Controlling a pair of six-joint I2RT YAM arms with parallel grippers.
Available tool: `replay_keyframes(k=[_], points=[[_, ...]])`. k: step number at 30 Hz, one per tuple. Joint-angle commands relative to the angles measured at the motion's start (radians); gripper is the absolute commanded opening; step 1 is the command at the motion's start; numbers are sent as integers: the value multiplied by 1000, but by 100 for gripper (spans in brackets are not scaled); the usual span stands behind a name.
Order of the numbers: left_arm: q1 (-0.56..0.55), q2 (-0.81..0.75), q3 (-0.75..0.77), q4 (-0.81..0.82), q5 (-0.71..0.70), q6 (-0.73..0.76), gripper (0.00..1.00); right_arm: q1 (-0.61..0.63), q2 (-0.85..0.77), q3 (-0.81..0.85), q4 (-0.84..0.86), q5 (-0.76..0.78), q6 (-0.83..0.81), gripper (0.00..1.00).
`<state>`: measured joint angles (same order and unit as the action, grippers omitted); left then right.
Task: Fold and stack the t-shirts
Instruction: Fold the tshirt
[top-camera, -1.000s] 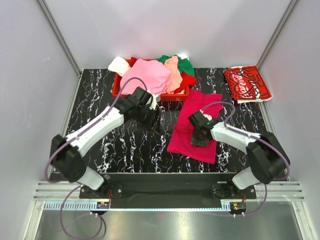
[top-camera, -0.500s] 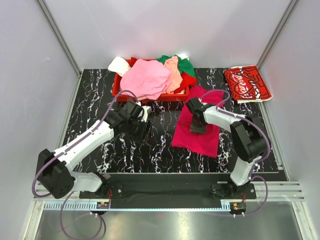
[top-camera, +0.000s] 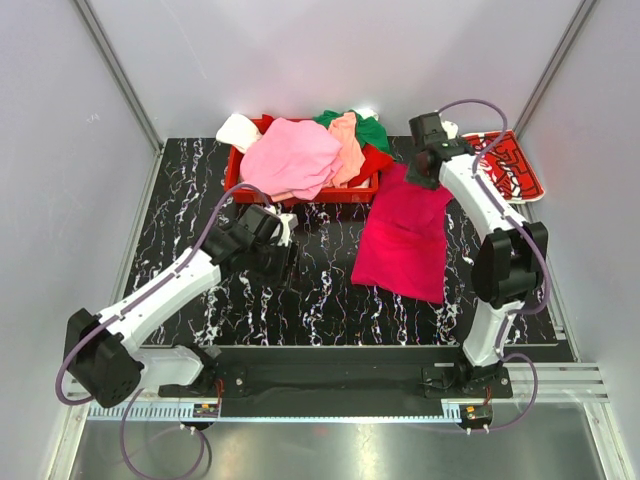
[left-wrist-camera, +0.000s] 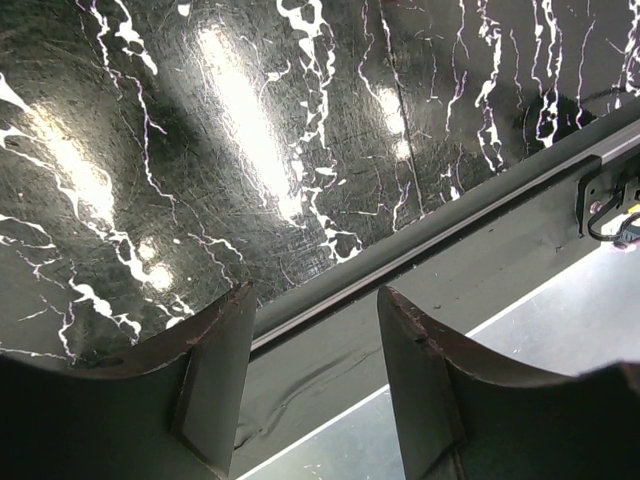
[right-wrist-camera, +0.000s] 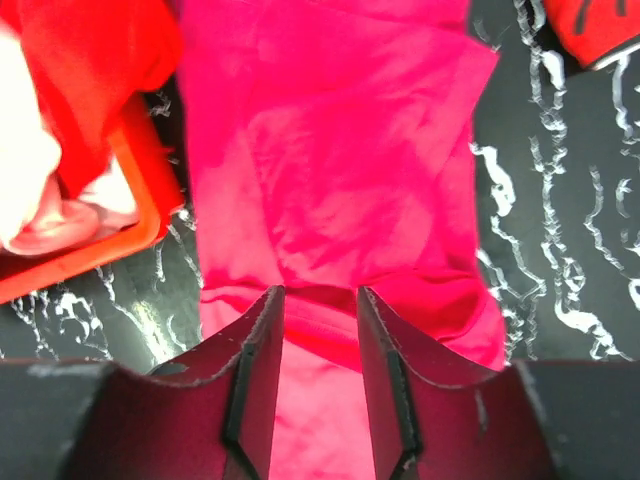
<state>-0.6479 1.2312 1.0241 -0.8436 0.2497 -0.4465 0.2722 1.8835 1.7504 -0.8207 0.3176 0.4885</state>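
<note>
Right gripper (right-wrist-camera: 320, 291) hangs just off the right end of the red basket (top-camera: 350, 191), over the far edge of the magenta t-shirt (top-camera: 405, 235). Its two fingers (right-wrist-camera: 250, 380) stand partly spread with nothing in the gap between them, well above the magenta cloth. That shirt lies flat on the black marbled table (top-camera: 180, 200), its far end just beside the basket's right front corner and its body running from there toward the near side, away from the basket, with a slight slant to the left. Further right of the basket and well apart from it, the red t-shirt with white Coca-Cola script (top-camera: 500, 165) lies as a flat rectangle on the table. Inside the basket and spilling over its rim sit the loose tees: a pink one (top-camera: 290, 155) heaped across the middle and drooping over the front wall, a peach one (top-camera: 347, 145) just to its right, a green one (top-camera: 372, 130) at the back right corner, and a white one (top-camera: 238, 130) hanging over the back left corner. Left gripper (left-wrist-camera: 312, 292) hovers in front of the basket, off its left half and apart from it, above bare table; its fingers are spread wide and hold nothing.
</note>
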Motion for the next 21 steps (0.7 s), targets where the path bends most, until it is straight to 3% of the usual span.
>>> replay_keyframes(k=[1,8,11,13,15,21], points=[[1,-7,-15,80,10,-30,56,-19,-44,-32,-78,-29,-44,43],[-2,132,-33,312,108,-101,60,-28,-420,-626,95,-139,71,55],[-13,241,-24,422,155,-150,63,-40,-561,-822,118,-205,134,64],[-32,290,-12,495,169,-184,66,-50,-641,-937,178,-265,151,80],[-45,365,-6,540,186,-222,66,-83,-665,-982,212,-314,148,97],[-84,542,63,635,185,-290,66,-157,-615,-973,193,-350,128,100]])
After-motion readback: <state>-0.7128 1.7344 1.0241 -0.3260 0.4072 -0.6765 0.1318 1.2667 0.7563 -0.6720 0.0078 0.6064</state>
